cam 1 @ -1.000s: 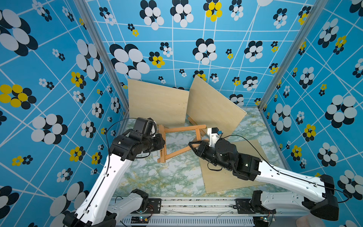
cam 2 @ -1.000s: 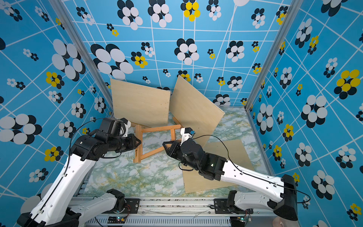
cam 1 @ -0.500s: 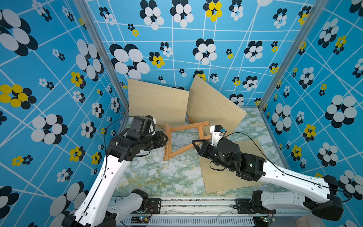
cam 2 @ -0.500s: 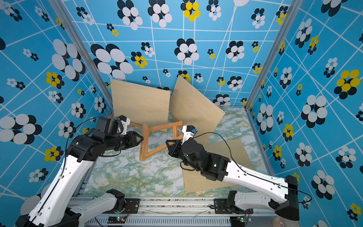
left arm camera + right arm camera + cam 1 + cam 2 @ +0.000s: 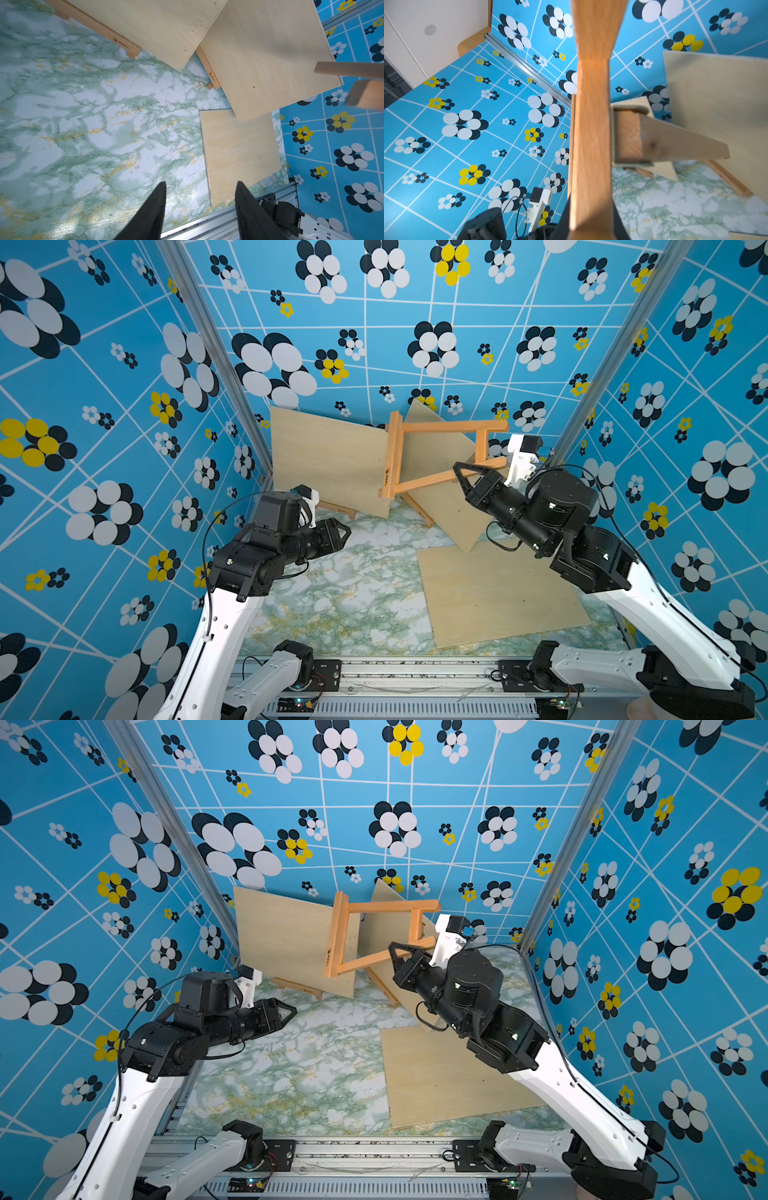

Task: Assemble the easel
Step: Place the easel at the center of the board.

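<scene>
While right jaws clench the easel frame (image 5: 453, 425) aloft, left jaws gape; empty.

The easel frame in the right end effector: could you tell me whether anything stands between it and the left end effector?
Nothing visible does. The left end effector is open, with clear air up to the easel frame, which the right end effector holds before the leaning boards.
</scene>
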`<state>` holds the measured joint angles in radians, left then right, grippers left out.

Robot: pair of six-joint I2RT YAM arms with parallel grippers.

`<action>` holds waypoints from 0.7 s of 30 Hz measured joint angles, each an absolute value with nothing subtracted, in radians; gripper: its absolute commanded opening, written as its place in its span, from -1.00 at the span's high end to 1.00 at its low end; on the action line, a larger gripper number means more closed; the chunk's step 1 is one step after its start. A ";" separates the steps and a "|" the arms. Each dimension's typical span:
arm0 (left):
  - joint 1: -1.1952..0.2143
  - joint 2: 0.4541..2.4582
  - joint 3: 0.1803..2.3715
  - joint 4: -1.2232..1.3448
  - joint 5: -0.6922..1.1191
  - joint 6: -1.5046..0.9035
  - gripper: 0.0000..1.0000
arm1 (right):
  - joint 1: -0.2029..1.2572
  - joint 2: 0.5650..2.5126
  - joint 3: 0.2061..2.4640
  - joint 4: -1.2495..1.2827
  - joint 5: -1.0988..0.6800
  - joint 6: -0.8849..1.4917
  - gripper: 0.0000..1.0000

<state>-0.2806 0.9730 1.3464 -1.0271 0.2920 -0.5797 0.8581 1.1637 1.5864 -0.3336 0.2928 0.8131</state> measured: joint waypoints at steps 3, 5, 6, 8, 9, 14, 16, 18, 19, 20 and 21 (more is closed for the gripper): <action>-0.279 0.973 1.306 -1.010 0.304 -0.579 -0.11 | 0.771 1.187 1.637 -0.329 0.255 0.780 1.00; -0.278 0.972 1.284 -1.000 0.310 -0.576 -0.11 | 0.722 1.204 1.673 -0.329 0.243 0.755 1.00; -0.278 0.970 1.273 -0.994 0.315 -0.575 -0.11 | 0.697 1.213 1.692 -0.328 0.236 0.740 1.00; -0.276 0.963 1.248 -0.981 0.320 -0.575 -0.11 | 0.656 1.227 1.720 -0.326 0.228 0.722 1.00; -0.276 0.958 1.233 -0.976 0.323 -0.575 -0.11 | 0.633 1.231 1.731 -0.326 0.225 0.714 1.00; -0.276 0.933 1.150 -0.949 0.338 -0.576 -0.11 | 0.546 1.235 1.736 -0.305 0.249 0.686 1.00; -0.276 0.924 1.118 -0.937 0.345 -0.576 -0.11 | 0.523 1.235 1.723 -0.281 0.279 0.677 1.00; -0.276 0.913 1.086 -0.929 0.353 -0.576 -0.11 | 0.500 1.238 1.703 -0.250 0.325 0.666 1.00; -0.276 0.909 1.073 -0.927 0.355 -0.576 -0.11 | 0.489 1.243 1.696 -0.235 0.347 0.663 1.00; -0.276 0.905 1.061 -0.927 0.356 -0.576 -0.11 | 0.479 1.249 1.692 -0.223 0.366 0.660 1.00; -0.276 0.900 1.052 -0.926 0.358 -0.576 -0.11 | 0.464 1.261 1.689 -0.209 0.387 0.657 1.00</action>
